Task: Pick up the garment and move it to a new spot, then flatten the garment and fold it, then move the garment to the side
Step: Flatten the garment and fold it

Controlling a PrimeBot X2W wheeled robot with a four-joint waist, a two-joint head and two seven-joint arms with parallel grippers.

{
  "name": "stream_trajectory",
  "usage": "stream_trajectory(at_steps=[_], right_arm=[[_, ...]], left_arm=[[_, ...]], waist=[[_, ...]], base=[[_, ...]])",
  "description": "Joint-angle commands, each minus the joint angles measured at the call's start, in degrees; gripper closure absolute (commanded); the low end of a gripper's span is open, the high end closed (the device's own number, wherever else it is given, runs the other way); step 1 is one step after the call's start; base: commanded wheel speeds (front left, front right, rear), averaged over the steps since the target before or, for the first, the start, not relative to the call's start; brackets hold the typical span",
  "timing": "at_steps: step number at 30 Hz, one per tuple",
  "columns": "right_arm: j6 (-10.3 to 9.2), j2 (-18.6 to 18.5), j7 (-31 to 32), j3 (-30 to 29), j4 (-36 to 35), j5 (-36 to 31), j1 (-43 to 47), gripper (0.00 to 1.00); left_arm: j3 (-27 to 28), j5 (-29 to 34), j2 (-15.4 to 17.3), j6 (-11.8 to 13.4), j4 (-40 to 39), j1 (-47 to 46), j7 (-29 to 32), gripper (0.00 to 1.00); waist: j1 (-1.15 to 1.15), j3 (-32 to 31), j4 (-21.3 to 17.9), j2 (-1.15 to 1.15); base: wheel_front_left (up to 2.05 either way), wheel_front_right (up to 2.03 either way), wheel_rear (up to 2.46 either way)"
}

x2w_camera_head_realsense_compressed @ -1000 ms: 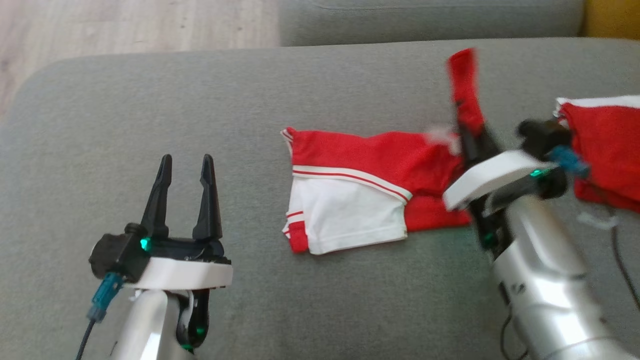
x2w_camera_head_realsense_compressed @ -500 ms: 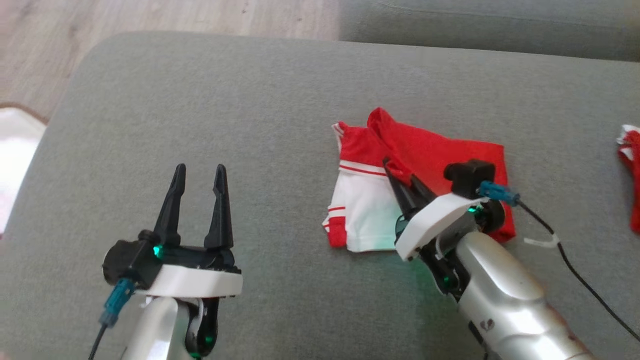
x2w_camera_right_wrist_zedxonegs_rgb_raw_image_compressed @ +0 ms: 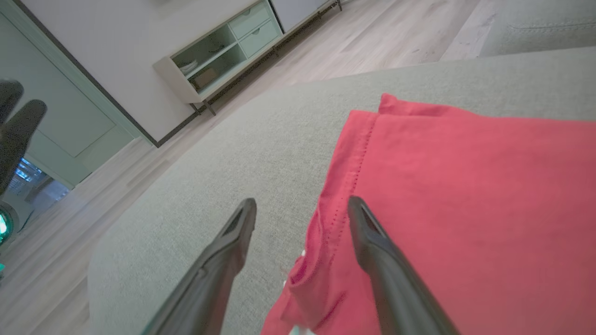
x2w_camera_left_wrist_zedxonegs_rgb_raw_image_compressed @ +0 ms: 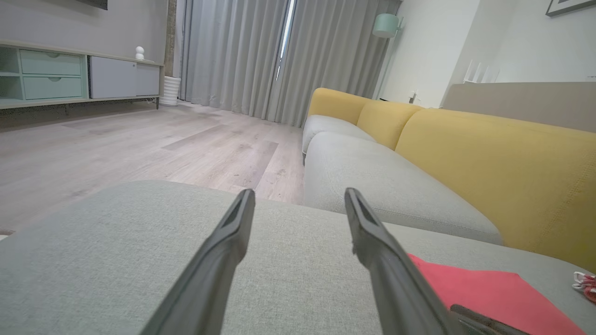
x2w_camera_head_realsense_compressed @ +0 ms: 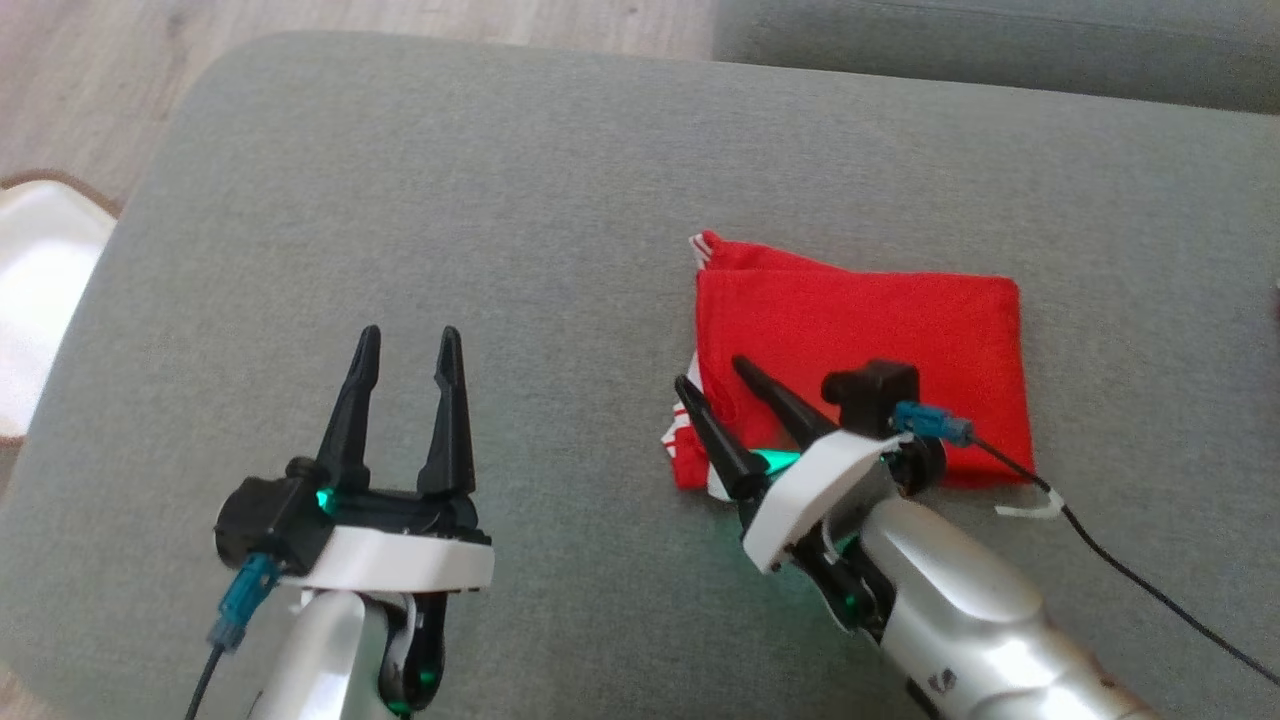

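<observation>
Claws spread and empty: my left gripper (x2w_camera_head_realsense_compressed: 409,332) hovers over the sofa seat (x2w_camera_head_realsense_compressed: 400,180) toward its near left. My right gripper (x2w_camera_head_realsense_compressed: 711,371) sits over the left edge of the folded red garment (x2w_camera_head_realsense_compressed: 870,330), mid-seat. Folding looks finished. Next I must pinch the stack and carry it aside.

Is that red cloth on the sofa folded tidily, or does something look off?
Mostly tidy. The red garment lies flat on the grey cushion, but at its near left corner a white-and-red striped edge sticks out from under the top layer, beside the open right gripper.
</observation>
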Motion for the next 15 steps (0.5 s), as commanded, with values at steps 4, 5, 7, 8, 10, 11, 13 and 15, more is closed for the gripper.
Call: stream_trajectory(at_steps=[4,5,7,8,10,11,13,15], right_arm=[[0.11,0.9,-2.5,0.4,-2.8,1.4,-4.6,0.0],[0.11,0.9,-2.9,-0.3,-2.7,1.1,-5.2,0.0],[0.11,0.9,-3.6,-2.3,-2.2,-0.1,-6.4,0.0],[0.11,0.9,-3.8,-3.8,-1.9,-1.2,-7.0,0.0],[0.11,0.9,-4.1,-7.4,-1.1,-4.5,-8.0,0.0],[0.11,0.9,-4.1,-10.0,-0.9,-6.7,-8.4,0.0],[0.11,0.3,-4.1,-15.7,-2.1,-12.8,-8.6,0.0],[0.11,-0.3,-4.2,-21.0,-4.6,-18.1,-7.3,0.0]], left_arm=[[2.7,-0.1,0.2,0.0,-2.3,-2.4,-0.3,0.0],[2.8,0.0,0.2,0.0,-2.4,-2.4,-0.3,0.0],[3.0,0.0,0.2,0.0,-2.7,-2.5,-0.3,0.0],[3.1,0.0,0.2,0.0,-2.8,-2.5,-0.3,0.0],[3.4,0.1,0.2,0.0,-3.1,-2.6,-0.3,0.0],[3.5,0.2,0.2,0.0,-3.3,-2.7,-0.3,0.0],[3.7,0.3,0.2,-0.1,-3.7,-2.8,-0.3,0.0],[3.9,0.4,0.2,-0.1,-4.0,-2.8,-0.3,0.0]], waist=[[0.0,-0.3,-2.9,0.0],[0.0,-0.4,-3.5,0.0],[0.0,-0.6,-5.0,0.0],[0.0,-0.7,-5.7,0.0],[0.0,-0.8,-7.2,0.0],[0.0,-0.9,-7.9,0.0],[0.0,-1.1,-9.2,0.0],[0.0,-1.2,-10.4,0.0]], base=[[0.0,0.0,0.0],[0.0,0.0,0.0],[0.0,0.0,0.0],[0.0,0.0,0.0],[0.0,0.0,0.0],[0.0,0.0,0.0],[0.0,0.0,0.0],[0.0,0.0,0.0]])
